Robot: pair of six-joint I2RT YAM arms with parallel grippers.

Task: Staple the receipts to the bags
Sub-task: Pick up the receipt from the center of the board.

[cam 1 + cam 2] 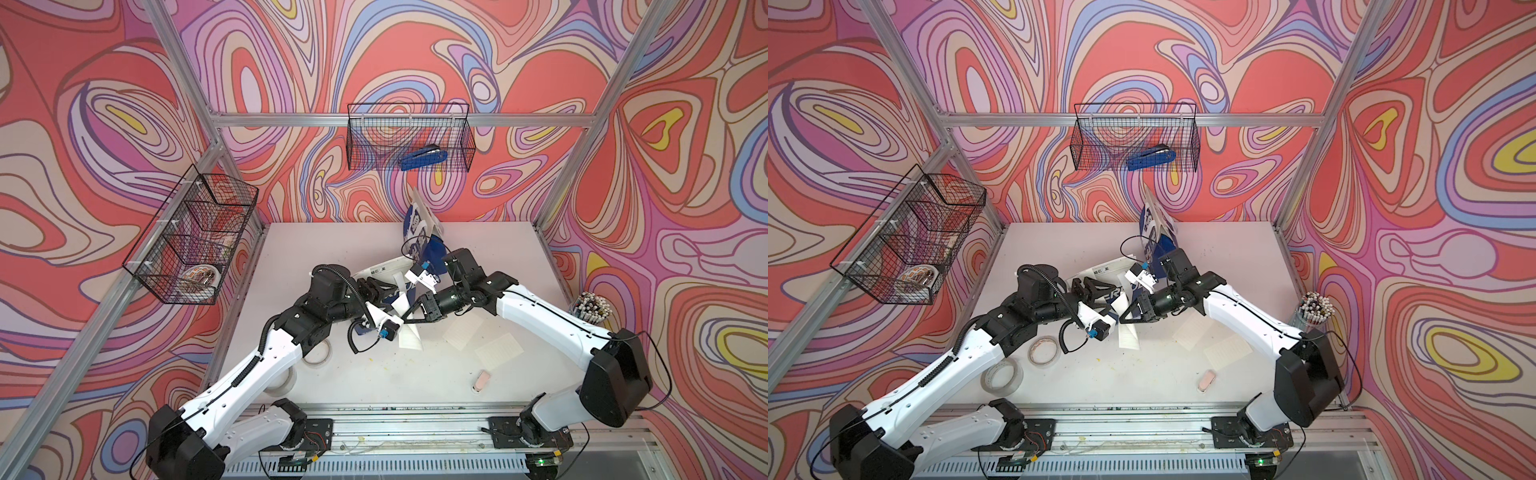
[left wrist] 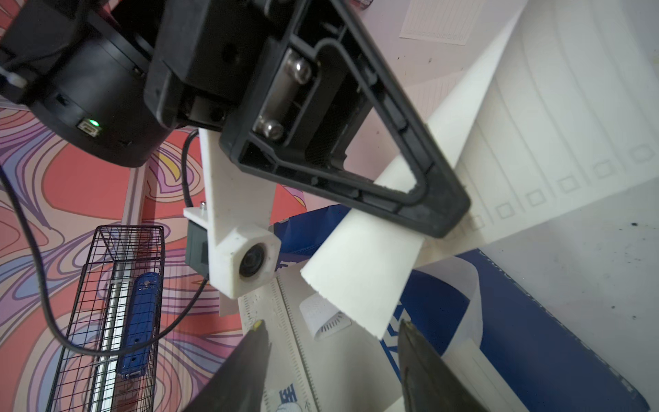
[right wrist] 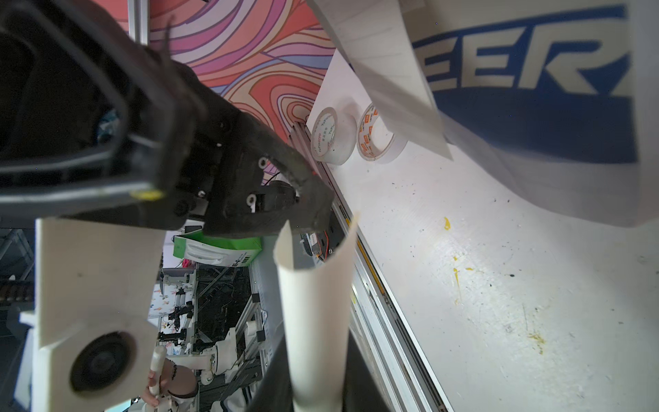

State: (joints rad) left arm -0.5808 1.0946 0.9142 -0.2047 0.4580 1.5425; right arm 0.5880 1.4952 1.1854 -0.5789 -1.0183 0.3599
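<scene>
A thin white paper receipt, curled into a tube, is pinched in the right hand near a blue-and-white paper bag standing on the tabletop, its white lettering reading "EER". The left hand hangs spread just beside the tube's end. A blue stapler lies in a black wire wall basket.

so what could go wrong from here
1. The receipt is curled in the right end effector; it could crease or slip before it lies on the CHEER bag.
2. The stapler sits in the rear basket, so fetching it may mean releasing the receipt.
3. The right arm is right by the upright bag and might tip it.
</scene>
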